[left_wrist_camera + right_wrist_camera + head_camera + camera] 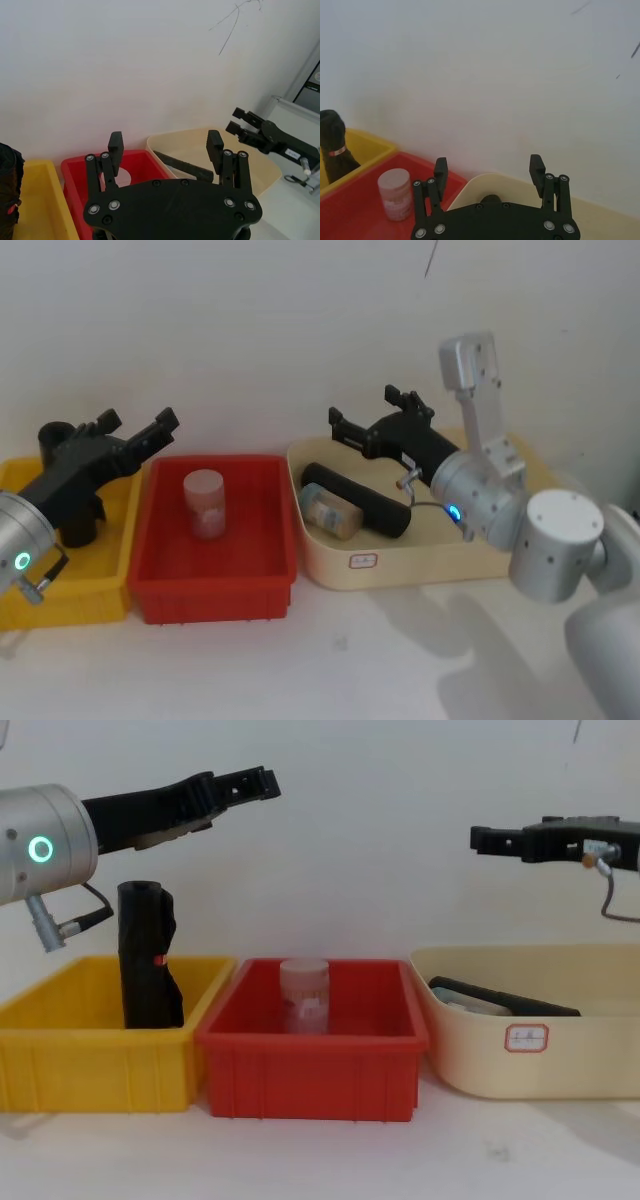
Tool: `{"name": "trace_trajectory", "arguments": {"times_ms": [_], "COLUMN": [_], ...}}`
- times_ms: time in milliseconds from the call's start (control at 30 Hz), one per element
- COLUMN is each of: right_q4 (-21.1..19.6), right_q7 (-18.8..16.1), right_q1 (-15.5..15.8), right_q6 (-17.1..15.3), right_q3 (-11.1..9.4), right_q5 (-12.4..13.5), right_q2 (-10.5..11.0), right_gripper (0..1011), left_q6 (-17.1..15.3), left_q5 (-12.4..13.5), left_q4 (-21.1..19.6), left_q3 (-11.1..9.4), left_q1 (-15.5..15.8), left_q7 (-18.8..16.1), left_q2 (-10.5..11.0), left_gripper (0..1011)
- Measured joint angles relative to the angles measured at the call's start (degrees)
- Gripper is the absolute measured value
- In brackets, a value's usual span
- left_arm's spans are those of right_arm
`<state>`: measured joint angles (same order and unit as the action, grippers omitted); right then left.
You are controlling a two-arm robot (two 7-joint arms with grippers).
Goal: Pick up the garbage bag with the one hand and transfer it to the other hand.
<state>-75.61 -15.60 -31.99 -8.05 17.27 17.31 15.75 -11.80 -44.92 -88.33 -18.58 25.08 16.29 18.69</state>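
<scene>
while the garbage bag point(148, 956) stood upright in the yellow bin point(100, 1060), untouched, the left gripper point(240, 786) was held above it w/ fingers apart, empty, prob. staged for a descent. the right gripper point(492, 840) was held over the cream tub point(530, 1060), also spread & empty, likely kept clear to receive the handover. a look-alike black roll point(355, 498) was left lying in that tub. a jar point(304, 995) was seen in the red bin point(312, 1070) between.
</scene>
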Motion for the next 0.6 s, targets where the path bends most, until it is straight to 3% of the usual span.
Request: {"name": "trace_trajectory", "arguments": {"times_ms": [233,600], "right_q4": [-4.8,-8.8], "right_q7": [2.1,2.7], "right_q1": [5.4,8.9], "right_q6": [5.0,7.9], "right_q3": [1.1,3.0], "right_q5": [-2.4,-4.4], "right_q2": [-0.7,-1.9], "right_gripper": [1001,1001], "left_q6": [0.0,0.0], "left_q5": [0.0,0.0], "left_q4": [0.0,0.0], "left_q3": [0.0,0.0], "left_q1": [0.0,0.0], "left_q7": [0.0,0.0], "left_q2": [0.0,0.0], "left_gripper": [1001,1002]}}
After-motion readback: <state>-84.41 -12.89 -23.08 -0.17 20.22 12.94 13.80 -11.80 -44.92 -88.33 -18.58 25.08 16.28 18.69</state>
